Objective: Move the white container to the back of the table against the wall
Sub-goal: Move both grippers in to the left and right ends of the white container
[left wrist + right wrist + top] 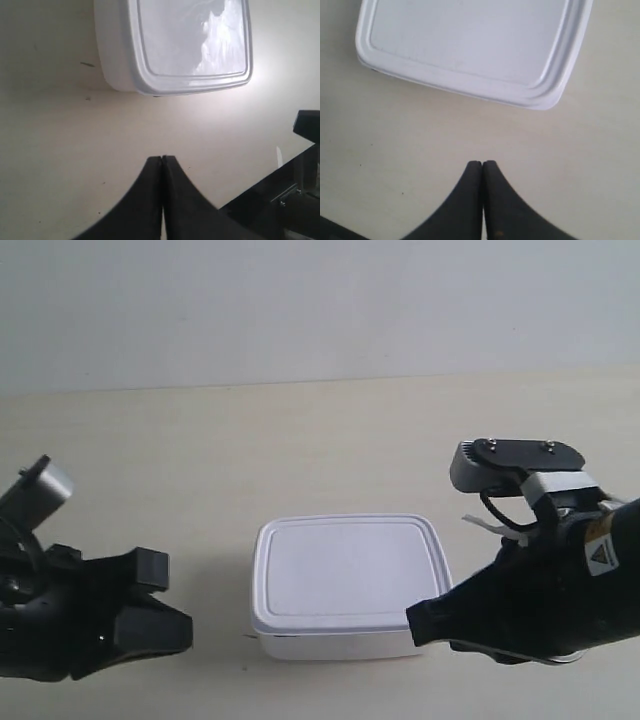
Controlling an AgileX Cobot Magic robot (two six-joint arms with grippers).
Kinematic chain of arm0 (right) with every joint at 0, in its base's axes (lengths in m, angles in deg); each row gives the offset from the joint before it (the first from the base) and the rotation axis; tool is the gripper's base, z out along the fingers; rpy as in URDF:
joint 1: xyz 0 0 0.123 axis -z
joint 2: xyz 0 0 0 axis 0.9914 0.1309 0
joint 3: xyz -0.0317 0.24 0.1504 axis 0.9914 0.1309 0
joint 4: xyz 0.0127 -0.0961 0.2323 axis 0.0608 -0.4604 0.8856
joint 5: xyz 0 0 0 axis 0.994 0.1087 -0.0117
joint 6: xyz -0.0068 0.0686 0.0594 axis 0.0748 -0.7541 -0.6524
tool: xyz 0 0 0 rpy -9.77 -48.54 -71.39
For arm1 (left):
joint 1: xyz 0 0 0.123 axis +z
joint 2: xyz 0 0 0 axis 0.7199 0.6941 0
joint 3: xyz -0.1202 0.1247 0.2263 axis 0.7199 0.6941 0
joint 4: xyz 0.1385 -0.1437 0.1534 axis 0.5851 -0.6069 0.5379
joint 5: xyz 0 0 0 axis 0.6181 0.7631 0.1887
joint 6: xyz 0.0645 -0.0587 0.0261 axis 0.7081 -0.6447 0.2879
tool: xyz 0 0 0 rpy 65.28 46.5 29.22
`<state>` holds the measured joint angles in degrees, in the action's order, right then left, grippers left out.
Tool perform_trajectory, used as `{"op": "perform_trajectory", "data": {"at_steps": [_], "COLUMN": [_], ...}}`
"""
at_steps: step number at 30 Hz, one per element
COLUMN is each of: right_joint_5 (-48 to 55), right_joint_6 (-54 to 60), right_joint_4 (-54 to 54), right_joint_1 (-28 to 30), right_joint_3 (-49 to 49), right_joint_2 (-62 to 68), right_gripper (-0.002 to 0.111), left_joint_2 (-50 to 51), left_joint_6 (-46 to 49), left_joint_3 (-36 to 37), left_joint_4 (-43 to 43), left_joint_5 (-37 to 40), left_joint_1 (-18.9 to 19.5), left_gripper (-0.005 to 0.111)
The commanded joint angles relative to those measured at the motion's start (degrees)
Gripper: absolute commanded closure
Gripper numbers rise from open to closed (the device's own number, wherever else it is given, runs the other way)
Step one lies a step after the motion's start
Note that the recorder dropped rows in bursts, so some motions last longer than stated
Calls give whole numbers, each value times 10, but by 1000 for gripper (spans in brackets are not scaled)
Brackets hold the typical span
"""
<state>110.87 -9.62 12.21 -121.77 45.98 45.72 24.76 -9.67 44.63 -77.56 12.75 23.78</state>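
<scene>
The white container (345, 580) sits lid-on near the front of the table (200, 460), well short of the wall (320, 300). The arm at the exterior view's left ends in a black gripper (183, 628) a little off the container's left side. The arm at the exterior view's right has its gripper (416, 624) at the container's front right corner. In the left wrist view my gripper (162, 158) is shut and empty, apart from the container (185, 45). In the right wrist view my gripper (482, 163) is shut too, with bare table between it and the container (470, 45).
The pale table runs back to the wall behind the container. A few tiny dark specks (86, 64) mark the table near the box. The other arm's dark body (280, 195) shows at the edge of the left wrist view.
</scene>
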Motion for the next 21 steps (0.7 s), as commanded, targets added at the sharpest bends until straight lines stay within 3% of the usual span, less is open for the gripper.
{"op": "perform_trajectory", "data": {"at_steps": [1,7,21], "right_joint_5": [-41,-59,-97], "right_joint_6": [-8,-9,-137], "right_joint_4": [0,-3,-89], "right_joint_1": [0,0,1], "right_joint_3": [3,3,3], "right_joint_2": [35,82,150], "right_gripper": [108,108,108], "left_joint_2": [54,132,264], "left_joint_6": [64,130,150], "left_joint_3": [3,-10,-110], "left_joint_4": [-83,-156,-157], "left_joint_5": [-53,-92,-72], "left_joint_1": [-53,-87,-86], "left_gripper": [107,107,107]}}
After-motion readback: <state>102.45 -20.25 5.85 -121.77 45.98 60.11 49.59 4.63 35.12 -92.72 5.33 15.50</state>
